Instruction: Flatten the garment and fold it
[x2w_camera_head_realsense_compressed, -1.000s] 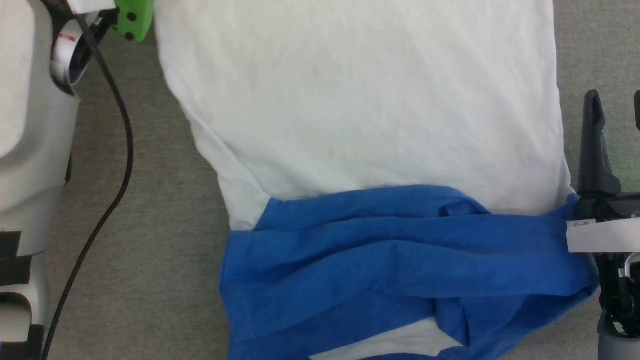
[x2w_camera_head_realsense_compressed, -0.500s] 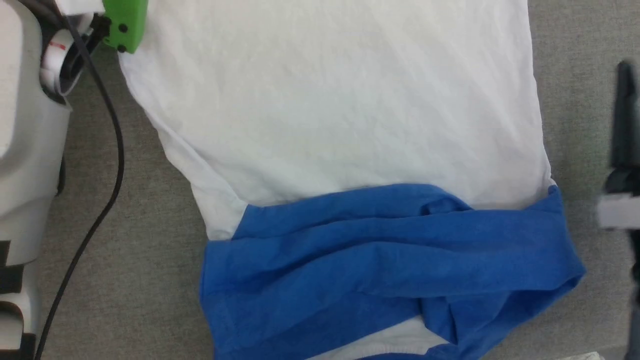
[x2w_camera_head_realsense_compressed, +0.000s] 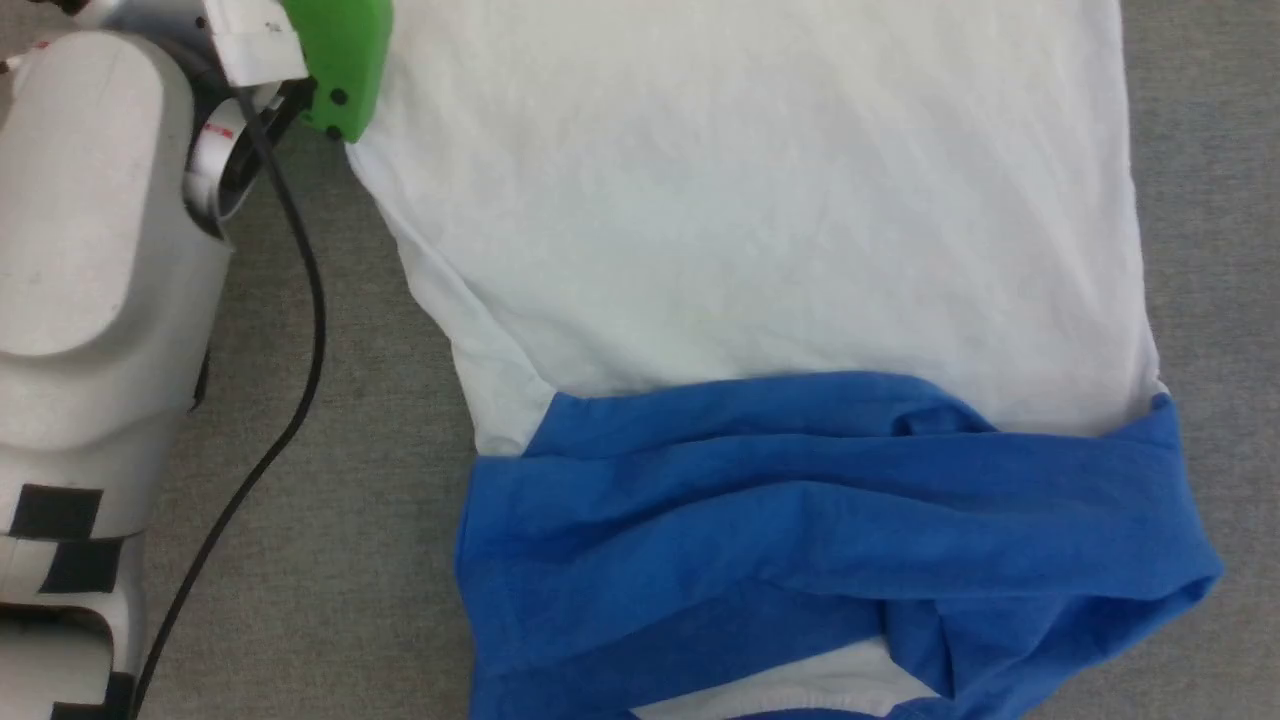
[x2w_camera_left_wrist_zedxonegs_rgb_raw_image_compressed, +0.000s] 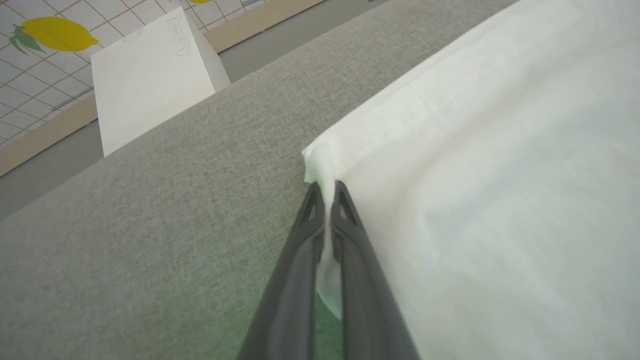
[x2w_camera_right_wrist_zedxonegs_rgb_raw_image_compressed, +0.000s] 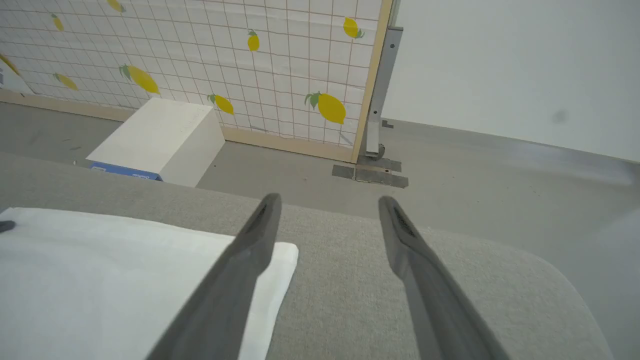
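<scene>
One soft white jersey shirt with bright blue sleeves (x2w_camera_head_realsense_compressed: 760, 230) lies spread on the grey cloth-covered surface (x2w_camera_head_realsense_compressed: 330, 560). Its white body is flat and runs up the head view. The blue sleeves are laid crosswise in rumpled folds over the end nearest the robot, and a sliver of white shows below the blue at the bottom edge.

The left pincer (x2w_camera_left_wrist_zedxonegs_rgb_raw_image_compressed: 327, 189) is at the shirt's far left corner. In the left wrist view its two dark fingers are pressed together on a thin pleat of white hem, with the corner tuft standing just past the tips. In the head view the green block (x2w_camera_head_realsense_compressed: 345, 60) on that wrist sits at the shirt's upper left edge. The pale left forearm (x2w_camera_head_realsense_compressed: 90, 280) lies beside the shirt, and a black cable (x2w_camera_head_realsense_compressed: 318, 310) trails down over the surface.

The right pincer (x2w_camera_right_wrist_zedxonegs_rgb_raw_image_compressed: 328, 202) has its fingers wide apart and holds nothing. It is beside the shirt's far right corner. One finger crosses the white corner in the right wrist view, probably above the cloth rather than touching it, though the angle leaves that unsure.

Beyond the surface a white box (x2w_camera_right_wrist_zedxonegs_rgb_raw_image_compressed: 160, 135) stands on the grey floor (x2w_camera_right_wrist_zedxonegs_rgb_raw_image_compressed: 450, 165) before a tiled wall panel (x2w_camera_right_wrist_zedxonegs_rgb_raw_image_compressed: 200, 50) printed with yellow lemons.
</scene>
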